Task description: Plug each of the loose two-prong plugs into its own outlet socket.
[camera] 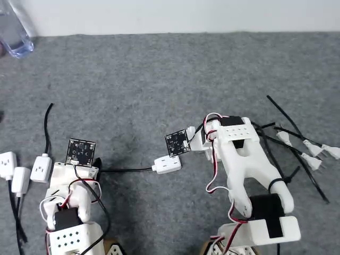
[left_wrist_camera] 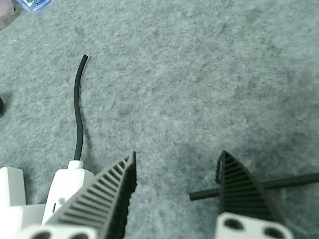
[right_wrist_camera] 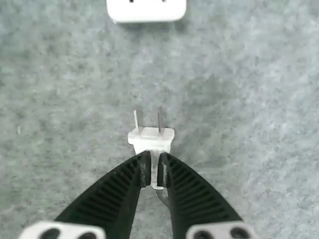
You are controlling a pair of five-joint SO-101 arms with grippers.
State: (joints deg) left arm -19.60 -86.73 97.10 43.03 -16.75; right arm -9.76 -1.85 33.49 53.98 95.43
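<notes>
Two prongs (right_wrist_camera: 147,121) are pointing up the right wrist frame from the two-prong plug (right_wrist_camera: 151,138), which the right arm's jaws are pinching narrowly by its tail at lower centre. Farther up, at the top edge, the outlet socket (right_wrist_camera: 146,10) is lying apart on the grey worktop (right_wrist_camera: 249,99), nearly in line. Doing this well likely means keeping the plug level, matching prongs to slots, then pushing slowly. The left arm's jaws are standing wide by the black cable (left_wrist_camera: 294,180), seemingly placed to brace it.
</notes>
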